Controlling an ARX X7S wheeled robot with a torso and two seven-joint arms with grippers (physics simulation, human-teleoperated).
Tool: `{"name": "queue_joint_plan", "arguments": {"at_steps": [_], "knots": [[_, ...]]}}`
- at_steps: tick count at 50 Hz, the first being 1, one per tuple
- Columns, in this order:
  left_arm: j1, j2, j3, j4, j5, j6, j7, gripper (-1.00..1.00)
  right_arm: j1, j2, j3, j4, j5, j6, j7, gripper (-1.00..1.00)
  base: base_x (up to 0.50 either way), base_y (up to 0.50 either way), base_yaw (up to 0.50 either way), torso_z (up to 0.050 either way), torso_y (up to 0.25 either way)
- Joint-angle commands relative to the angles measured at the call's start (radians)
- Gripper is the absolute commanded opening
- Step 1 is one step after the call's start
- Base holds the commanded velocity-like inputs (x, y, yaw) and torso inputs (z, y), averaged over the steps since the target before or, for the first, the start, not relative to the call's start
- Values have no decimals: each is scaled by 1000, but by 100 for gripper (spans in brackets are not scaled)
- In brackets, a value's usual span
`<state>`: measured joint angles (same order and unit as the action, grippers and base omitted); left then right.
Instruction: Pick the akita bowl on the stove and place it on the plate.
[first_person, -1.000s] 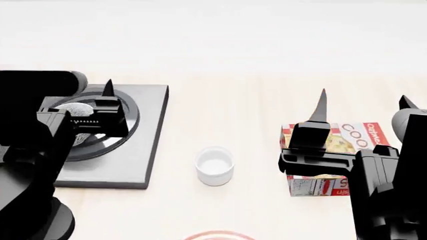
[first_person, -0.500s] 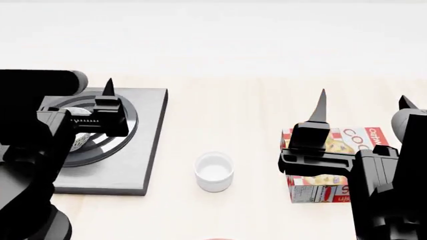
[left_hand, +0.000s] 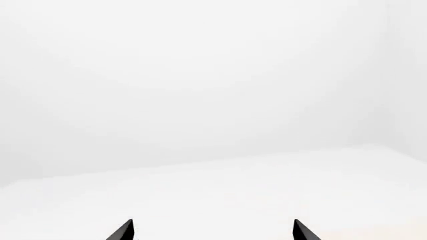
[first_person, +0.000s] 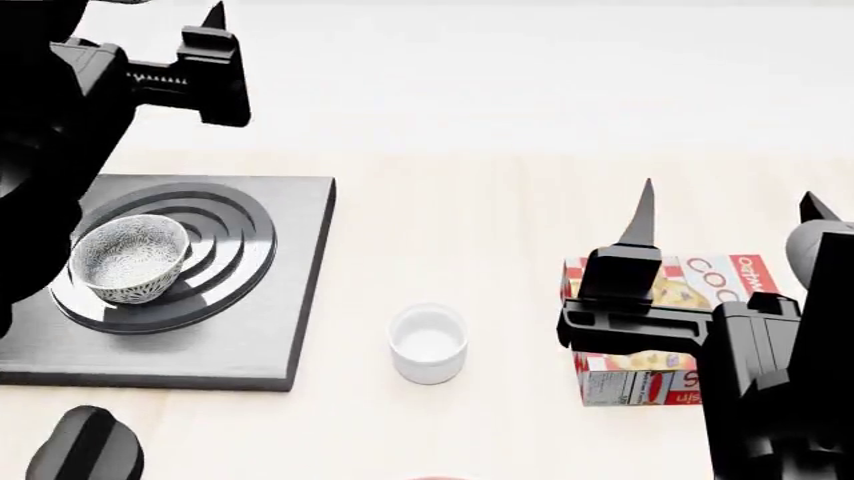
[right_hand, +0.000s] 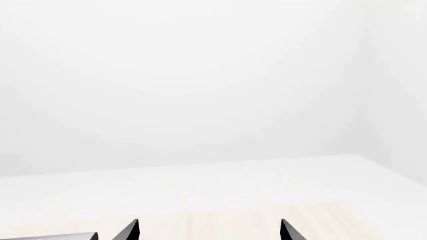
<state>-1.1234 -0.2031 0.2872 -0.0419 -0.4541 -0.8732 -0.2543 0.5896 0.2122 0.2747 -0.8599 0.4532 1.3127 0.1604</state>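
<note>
- on the stove (first_person: 287, 300), the bowl (first_person: 130, 258) sits upright over the left side of the black rings, nothing touching it.
- a second ago the left gripper (first_person: 200, 55) hung low over the rings and hid most of the bowl; now it is raised and back, well clear, with the bowl in plain sight.
- that lift came away empty: the bowl is not yet grasped, so the pick, by my reading, is still to be done and the left arm will need to come down again.
- left jaws stand apart in the left wrist view, two dark tips (left_hand: 125, 231) with bare white between them, holding nothing.
- right gripper (first_person: 727, 215) hovers above the box (first_person: 661, 330) as before; its jaws are spread too, seen as two tips (right_hand: 130, 231) in the right wrist view.
- the cup (first_person: 429, 343) stands between stove and box, unmoved since half a second ago.
- the plate (first_person: 441, 478) shows only as a thin red sliver at the near edge of the head view.
- head view alone shows bowl, stove and cup; the left wrist view sees only white background, while the right wrist view catches a grey corner, perhaps the stove, which i cannot confirm.
</note>
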Motion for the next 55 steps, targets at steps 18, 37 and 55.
{"name": "queue_joint_plan", "arguments": {"at_steps": [18, 37, 55], "knots": [[-322, 132, -72, -621, -24, 59, 11, 100, 2, 8, 2, 2, 22, -1, 15, 100, 0, 0, 0, 0, 0], [-295, 128, -84, -605, -67, 86, 14, 100, 0, 12, 2, 5, 35, -7, 25, 100, 0, 0, 0, 0, 0], [-267, 108, -40, -573, -45, 153, 26, 100, -2, 15, 3, 4, 49, -8, 36, 100, 0, 0, 0, 3, -73]]}}
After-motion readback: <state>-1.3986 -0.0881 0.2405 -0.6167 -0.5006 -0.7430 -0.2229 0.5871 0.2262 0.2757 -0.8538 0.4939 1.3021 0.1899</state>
